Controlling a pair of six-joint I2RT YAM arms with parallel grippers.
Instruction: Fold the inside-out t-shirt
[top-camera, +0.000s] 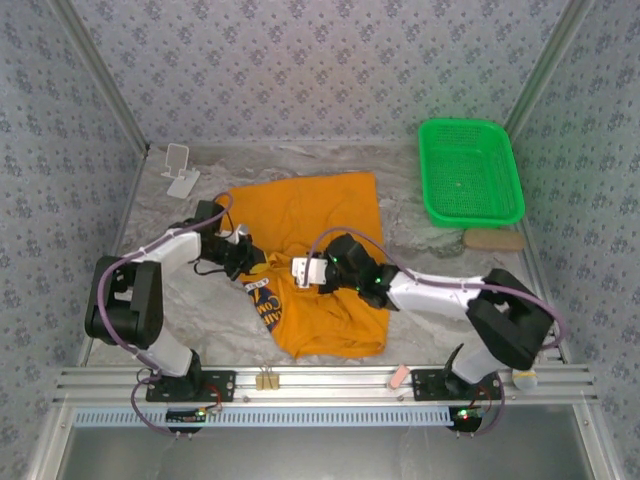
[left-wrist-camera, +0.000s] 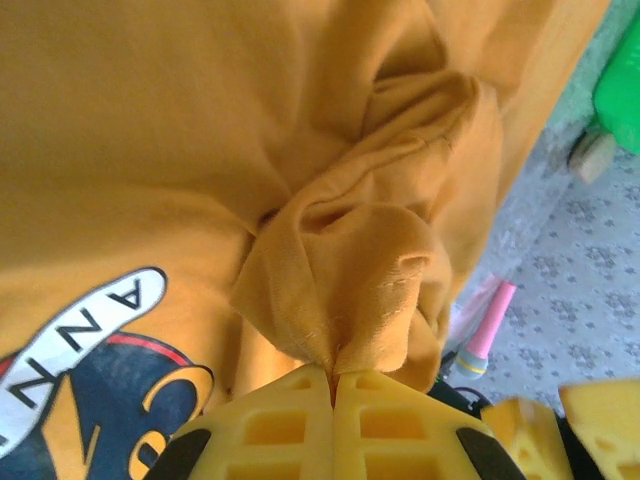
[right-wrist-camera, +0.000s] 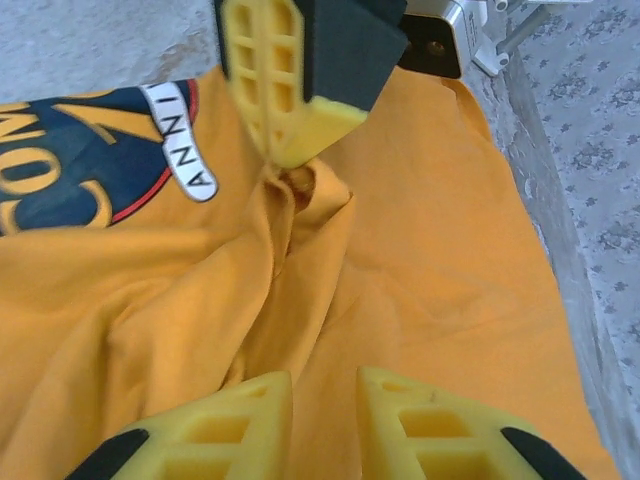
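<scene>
- The orange short-sleeved cotton t-shirt (top-camera: 320, 210) is lying wrinkled at mid-table, its dark-and-white lettered print (top-camera: 266, 300) showing toward 7 o'clock.
- We are pinching a bunched fold near its 9 o'clock edge with the left gripper (left-wrist-camera: 332, 375), fingers clamped on the cloth.
- Our right gripper (right-wrist-camera: 325, 385) is hovering at 3 o'clock from that pinch, jaws narrowly parted, holding nothing.
- We are judging it should be taking one layer only, close beside the pinch.
- The green plastic mesh basket (top-camera: 470, 128) is sitting at 1 o'clock, well apart.

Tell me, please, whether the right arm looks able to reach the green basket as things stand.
Probably yes: its claw hangs open over the shirt, gripping nothing, and only a low tan lump lies between that arm and the basket.
</scene>
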